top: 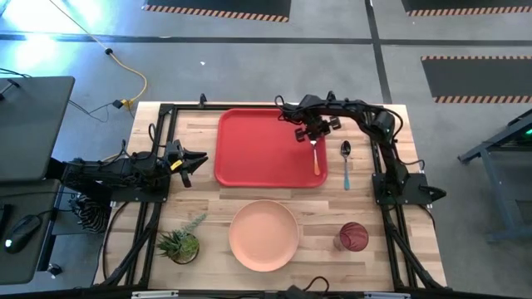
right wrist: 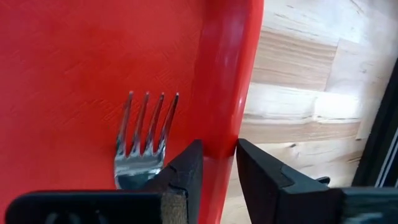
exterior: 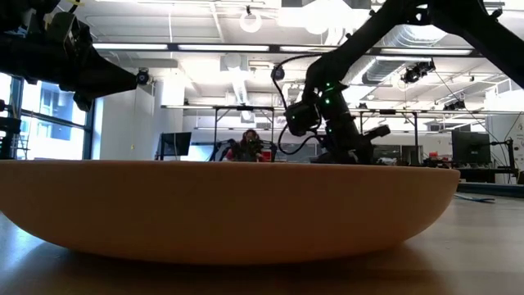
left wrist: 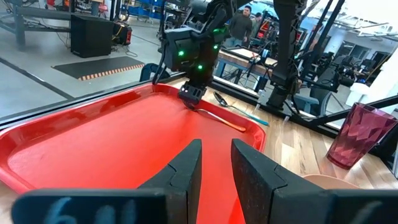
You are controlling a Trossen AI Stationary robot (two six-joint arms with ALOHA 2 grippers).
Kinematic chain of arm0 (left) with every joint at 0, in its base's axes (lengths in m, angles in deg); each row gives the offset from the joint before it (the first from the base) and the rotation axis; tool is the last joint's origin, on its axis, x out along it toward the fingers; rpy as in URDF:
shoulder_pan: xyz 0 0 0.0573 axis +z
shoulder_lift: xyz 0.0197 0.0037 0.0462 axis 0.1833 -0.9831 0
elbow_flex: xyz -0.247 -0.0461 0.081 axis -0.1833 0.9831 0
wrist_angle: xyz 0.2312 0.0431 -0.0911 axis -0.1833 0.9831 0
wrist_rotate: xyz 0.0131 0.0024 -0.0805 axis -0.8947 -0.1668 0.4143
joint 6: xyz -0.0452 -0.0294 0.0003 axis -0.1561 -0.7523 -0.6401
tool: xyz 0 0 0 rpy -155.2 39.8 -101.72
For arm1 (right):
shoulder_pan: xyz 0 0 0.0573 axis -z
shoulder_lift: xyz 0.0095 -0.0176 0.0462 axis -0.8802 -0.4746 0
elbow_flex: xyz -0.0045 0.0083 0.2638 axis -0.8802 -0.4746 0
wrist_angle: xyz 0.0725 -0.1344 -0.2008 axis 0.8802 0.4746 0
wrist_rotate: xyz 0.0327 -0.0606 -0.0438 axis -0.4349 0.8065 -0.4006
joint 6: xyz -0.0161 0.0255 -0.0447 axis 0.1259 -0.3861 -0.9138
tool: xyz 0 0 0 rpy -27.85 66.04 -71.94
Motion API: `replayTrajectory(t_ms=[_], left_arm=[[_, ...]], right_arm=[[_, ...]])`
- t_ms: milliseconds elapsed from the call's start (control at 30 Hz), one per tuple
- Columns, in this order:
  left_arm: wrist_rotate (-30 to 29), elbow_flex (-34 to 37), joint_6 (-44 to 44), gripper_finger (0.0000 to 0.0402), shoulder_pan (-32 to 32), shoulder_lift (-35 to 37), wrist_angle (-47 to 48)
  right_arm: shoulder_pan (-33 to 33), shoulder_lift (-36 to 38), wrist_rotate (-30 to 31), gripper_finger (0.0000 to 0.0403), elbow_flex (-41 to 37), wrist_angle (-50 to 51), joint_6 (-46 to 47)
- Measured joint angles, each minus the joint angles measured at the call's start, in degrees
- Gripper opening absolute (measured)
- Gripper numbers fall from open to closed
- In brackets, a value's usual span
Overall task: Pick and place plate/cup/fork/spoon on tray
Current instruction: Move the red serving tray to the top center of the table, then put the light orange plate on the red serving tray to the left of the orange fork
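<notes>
The red tray (top: 258, 149) lies at the far middle of the table. The fork (top: 316, 158) lies in it beside its right rim, tines (right wrist: 146, 121) flat on the tray floor, orange handle (left wrist: 235, 126) toward the near side. My right gripper (right wrist: 217, 149) hangs open, pointing steeply down just above the fork's tine end (top: 313, 137); between its fingers only the tray's rim (right wrist: 224, 74) shows. The blue-handled spoon (top: 346, 162) lies on the table right of the tray. The salmon plate (top: 263, 235) and the dark-red cup (top: 353, 237) stand near the front. My left gripper (top: 195, 159) waits open at the left.
A small potted plant (top: 181, 245) stands at the near left. Black frame rails (top: 386, 178) run along the table's left and right sides. Bare wood lies between the tray and the plate. In the low view the plate (exterior: 229, 213) fills the foreground.
</notes>
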Motion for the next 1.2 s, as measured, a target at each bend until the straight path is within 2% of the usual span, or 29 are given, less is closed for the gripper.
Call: replayTrajectory(t_ms=[267, 533, 733, 967, 1200], left_arm=[[0.0, 0.0, 0.0, 0.0076, 0.0, 0.0, -0.1], [0.3, 0.0, 0.0, 0.0076, 0.0, 0.0, -6.5], [1.2, -0.3, -0.6, 0.0076, 0.0, 0.0, -10.1], [3.6, -4.5, -1.4, 0.0076, 0.0, -0.4, -9.6], [3.6, -10.3, 3.3, 0.0076, 0.0, -3.7, -9.0]], right_arm=[[-0.3, 4.2, -0.3, 0.0087, 0.0, 0.3, -0.4], [-1.4, 9.6, -7.7, 0.0087, 0.1, 0.0, -3.7], [-4.0, 14.7, -9.9, 0.0087, 0.1, -0.7, -4.5], [-9.1, 21.8, -9.5, 0.0087, 0.1, -3.3, -4.5], [-14.7, 28.4, -8.9, 0.0087, 0.1, -8.8, -3.1]])
